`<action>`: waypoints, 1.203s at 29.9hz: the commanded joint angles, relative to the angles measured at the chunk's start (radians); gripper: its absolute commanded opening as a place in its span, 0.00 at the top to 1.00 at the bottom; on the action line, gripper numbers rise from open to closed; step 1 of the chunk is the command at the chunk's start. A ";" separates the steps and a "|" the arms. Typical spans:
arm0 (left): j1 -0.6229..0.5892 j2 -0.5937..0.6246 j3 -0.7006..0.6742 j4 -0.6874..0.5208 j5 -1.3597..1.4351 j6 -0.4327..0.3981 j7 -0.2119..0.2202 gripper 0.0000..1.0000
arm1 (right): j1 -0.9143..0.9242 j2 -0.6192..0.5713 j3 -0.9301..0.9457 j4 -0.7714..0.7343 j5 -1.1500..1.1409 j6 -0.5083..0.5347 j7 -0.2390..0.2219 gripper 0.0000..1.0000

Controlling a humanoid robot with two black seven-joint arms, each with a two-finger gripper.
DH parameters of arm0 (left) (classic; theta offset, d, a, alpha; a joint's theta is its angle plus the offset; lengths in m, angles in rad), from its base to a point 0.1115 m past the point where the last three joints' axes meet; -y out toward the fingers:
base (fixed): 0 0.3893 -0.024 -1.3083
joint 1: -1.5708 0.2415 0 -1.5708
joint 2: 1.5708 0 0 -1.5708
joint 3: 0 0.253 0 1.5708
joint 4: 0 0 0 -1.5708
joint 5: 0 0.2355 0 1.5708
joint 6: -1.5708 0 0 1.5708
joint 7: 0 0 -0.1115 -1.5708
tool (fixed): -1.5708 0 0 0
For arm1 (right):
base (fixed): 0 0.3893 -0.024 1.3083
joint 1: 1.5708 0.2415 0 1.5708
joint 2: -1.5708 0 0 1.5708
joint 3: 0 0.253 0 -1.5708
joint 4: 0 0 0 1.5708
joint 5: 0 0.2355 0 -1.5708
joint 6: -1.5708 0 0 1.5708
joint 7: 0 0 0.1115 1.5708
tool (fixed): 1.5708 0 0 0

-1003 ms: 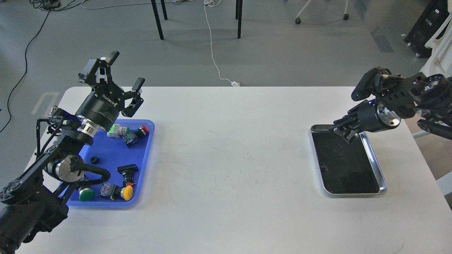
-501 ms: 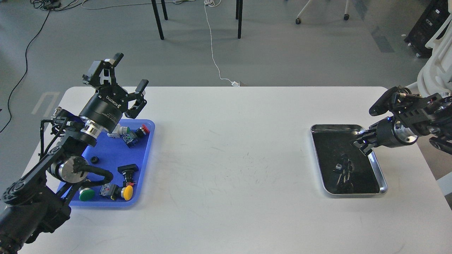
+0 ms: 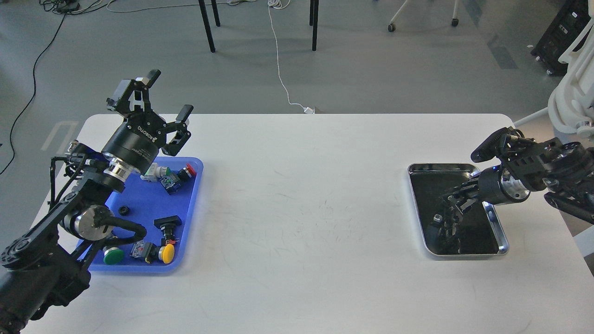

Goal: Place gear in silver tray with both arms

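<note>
Right claw over the silver tray, left claw raised over the blue one.

My left claw [image 3: 155, 109] hung with fingers spread apart above the blue tray [image 3: 190, 218]; my right claw [image 3: 452, 202] reached over the silver tray [image 3: 503, 241] at the counter's [image 3: 301, 208] right, its dark fingers unreadable.

bright even overhead light, sharp focus, soft shadows, reflective silver tray [image 3: 496, 222] floor

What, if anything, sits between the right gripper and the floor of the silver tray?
Nothing visible does. The right gripper hangs over the silver tray, whose dark floor shows only the gripper's reflection. The other parts lie in the blue tray across the table.
</note>
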 commanded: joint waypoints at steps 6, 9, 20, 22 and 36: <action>0.000 0.002 0.000 0.000 0.000 0.000 0.001 0.02 | 0.003 -0.034 0.056 0.040 0.029 -0.003 0.000 0.20; 0.000 0.003 -0.003 0.000 -0.002 0.000 0.001 0.02 | 0.006 -0.075 0.115 0.077 0.029 -0.001 0.000 0.11; 0.000 0.002 -0.003 0.000 0.000 -0.001 -0.005 0.02 | -0.057 -0.105 0.349 0.114 0.598 -0.001 0.000 0.05; 0.000 -0.004 -0.005 -0.002 0.000 -0.001 -0.005 0.02 | -0.092 -0.099 0.420 0.127 0.748 -0.003 0.000 0.05; 0.015 -0.017 0.003 -0.022 0.004 0.003 -0.006 0.02 | -0.377 -0.016 0.847 0.183 1.425 0.011 0.000 0.04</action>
